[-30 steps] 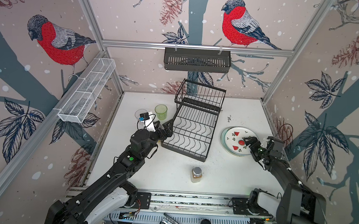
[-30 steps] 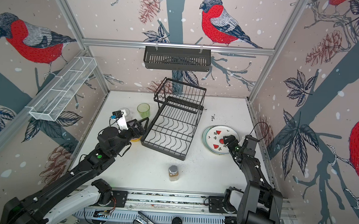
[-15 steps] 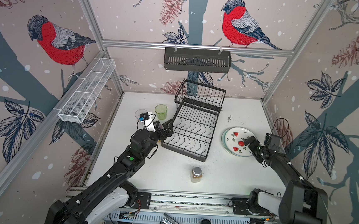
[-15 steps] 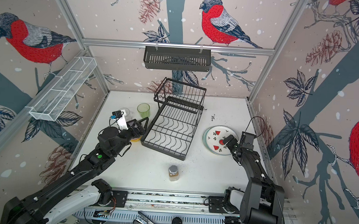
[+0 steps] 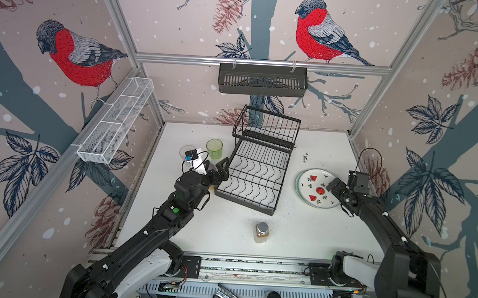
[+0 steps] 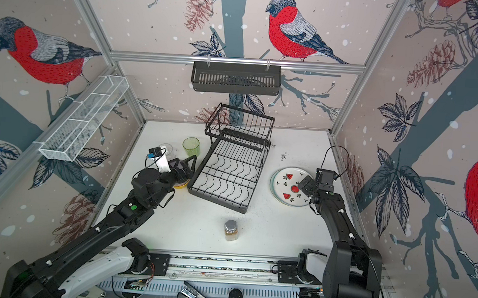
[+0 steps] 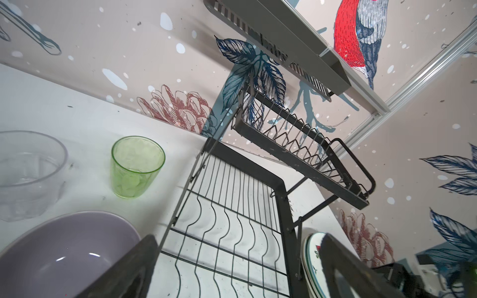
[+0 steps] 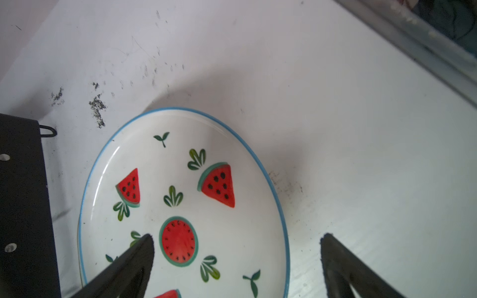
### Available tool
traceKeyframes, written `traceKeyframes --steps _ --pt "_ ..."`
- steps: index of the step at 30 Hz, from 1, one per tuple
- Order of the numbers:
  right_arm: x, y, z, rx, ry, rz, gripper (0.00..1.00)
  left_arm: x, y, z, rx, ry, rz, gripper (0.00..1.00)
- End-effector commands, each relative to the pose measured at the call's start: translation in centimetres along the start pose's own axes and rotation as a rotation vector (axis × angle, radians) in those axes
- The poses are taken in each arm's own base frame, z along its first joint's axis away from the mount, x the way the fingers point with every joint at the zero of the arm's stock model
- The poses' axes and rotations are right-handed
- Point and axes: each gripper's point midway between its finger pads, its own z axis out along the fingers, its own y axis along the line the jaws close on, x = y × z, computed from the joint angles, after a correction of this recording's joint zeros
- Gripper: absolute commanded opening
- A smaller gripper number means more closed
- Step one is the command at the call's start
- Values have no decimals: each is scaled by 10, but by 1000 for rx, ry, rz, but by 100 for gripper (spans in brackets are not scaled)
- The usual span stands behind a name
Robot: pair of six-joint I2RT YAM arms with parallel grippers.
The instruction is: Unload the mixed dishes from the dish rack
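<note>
White ceramic plate with watermelon slices (image 8: 180,193), flat on worktop (image 8: 361,129): likely stiff, slippery, breakable; grasp at rim; right tool (image 8: 237,237) spread above it, left tool (image 5: 216,164) spread, empty.

The black wire dish rack (image 5: 262,141) stands skewed on the table, its raised slotted tier at the far end and its near left corner just beside the left claw (image 5: 216,165). Right under that claw sits a lilac bowl (image 7: 64,252), upright, with a yellow bowl (image 6: 181,184) peeking out below. Just beyond the claw a green tumbler (image 5: 214,149) stands upright, and a clear tumbler (image 5: 187,152) stands just beside it, further from the rack. The watermelon plate (image 8: 180,193) lies flat on top of the lower plates (image 5: 302,199), under the right claw (image 8: 236,240), which straddles its rim.
</note>
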Motion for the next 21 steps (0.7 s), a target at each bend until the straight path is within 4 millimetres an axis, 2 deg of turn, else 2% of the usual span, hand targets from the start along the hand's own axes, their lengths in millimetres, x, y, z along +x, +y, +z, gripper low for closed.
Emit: traceKeyframes --steps 1,7,12,16,19,21 --pt "-21 13 -15 -22 -106 -55 100 -16 24 -3 -125 -81 69 97" --pt "-49 64 -53 -196 -324 -159 100 -28 77 -5 -354 -156 166 98" --pt "-57 100 -68 -315 -460 -244 100 -33 125 -3 -524 -183 229 98" --pt "-59 118 -81 -331 -602 -295 100 -34 167 -13 -695 -215 275 98" --pt "-53 122 -82 -329 -689 -334 100 -41 178 -23 -745 -272 327 97" --pt "-50 121 -81 -335 -729 -337 100 -37 185 -27 -750 -298 358 98"
